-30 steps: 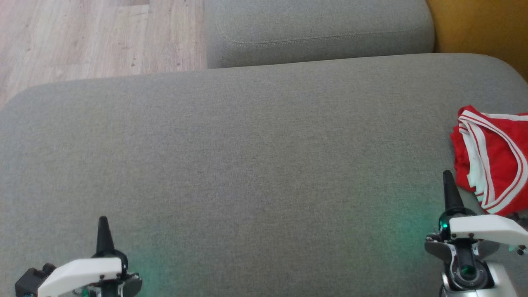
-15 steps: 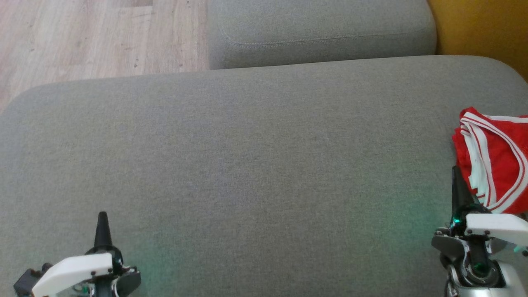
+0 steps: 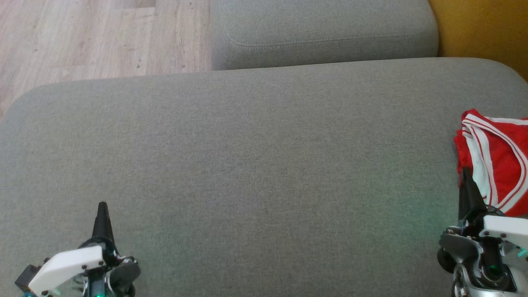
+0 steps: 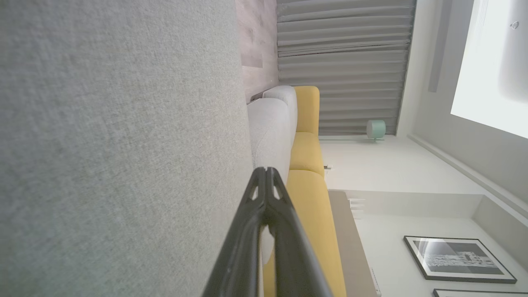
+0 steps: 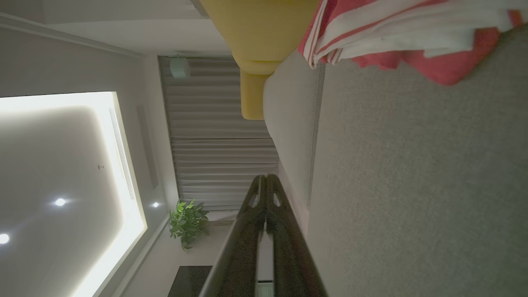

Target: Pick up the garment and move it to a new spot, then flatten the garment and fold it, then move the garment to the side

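1. Here, the folded red garment with white striped trim (image 3: 501, 161) lies at the far right of the grey fabric sofa cushion (image 3: 264, 165), partly cut off in the head view. A shove could slide it further out of sight.
2. The right pincer (image 3: 466, 179) is pressed together and empty, its tip near the cloth's edge. Advancing like that would push, not grasp.
3. The left pincer (image 3: 102, 210), pressed together and empty, sits well apart, so it cannot steady the folded layers. One layer may lift alone.
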